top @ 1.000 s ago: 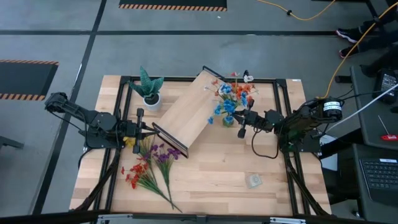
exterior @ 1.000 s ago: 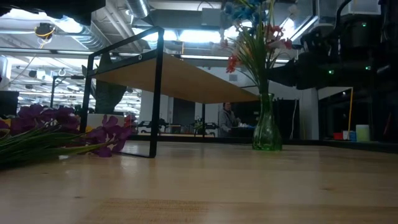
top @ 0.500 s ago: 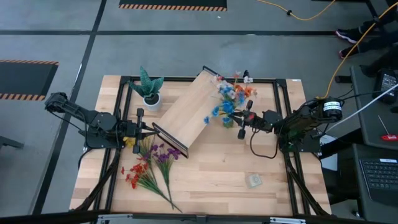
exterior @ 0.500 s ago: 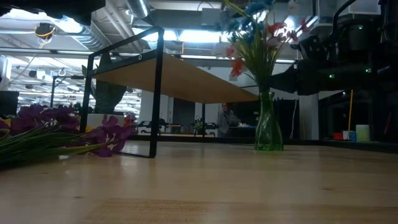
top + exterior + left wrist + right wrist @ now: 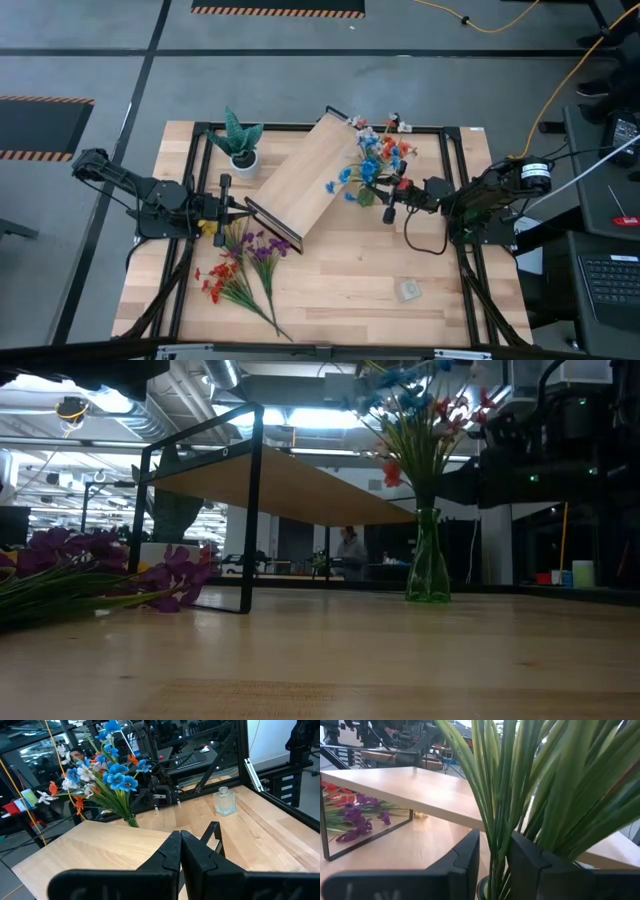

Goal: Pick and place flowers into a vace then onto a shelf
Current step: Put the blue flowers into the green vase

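While the vase [image 5: 428, 568] stands on the surface just beside the shelf [image 5: 300, 180], bouquet [image 5: 375, 160] in it, the right hand [image 5: 392, 199] sits slightly parted around the stems, not gripping; the left hand [image 5: 226, 209], beside the shelf too, is closed and empty.

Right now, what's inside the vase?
The vase holds a bunch of flowers, blue, red and white, stems down its neck. The right gripper straddles the stems, slightly open. The stem ends at the bottom of the vase can't be made out.
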Robot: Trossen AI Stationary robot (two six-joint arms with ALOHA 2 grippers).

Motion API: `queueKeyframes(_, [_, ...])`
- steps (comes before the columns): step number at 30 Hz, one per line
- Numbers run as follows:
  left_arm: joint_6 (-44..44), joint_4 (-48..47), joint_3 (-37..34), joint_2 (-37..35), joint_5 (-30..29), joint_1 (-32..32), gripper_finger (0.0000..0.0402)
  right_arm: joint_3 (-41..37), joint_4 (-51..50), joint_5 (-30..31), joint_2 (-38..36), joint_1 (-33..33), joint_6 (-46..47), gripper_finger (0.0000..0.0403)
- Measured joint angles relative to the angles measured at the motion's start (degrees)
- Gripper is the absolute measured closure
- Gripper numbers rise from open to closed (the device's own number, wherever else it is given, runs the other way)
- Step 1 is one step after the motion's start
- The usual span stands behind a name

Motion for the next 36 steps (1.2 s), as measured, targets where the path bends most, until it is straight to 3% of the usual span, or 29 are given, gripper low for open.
queueKeyframes(16, [0.0,0.0,0.0,0.0,0.0,0.0,0.0398,0.0,-5.5,1.8,-4.9,2.4,-2.8,0.0286])
queueKeyframes(36, [0.0,0.0,0.0,0.0,0.0,0.0,0.0398,0.0,-22.5,3.6,-17.8,3.5,-1.9,0.0286])
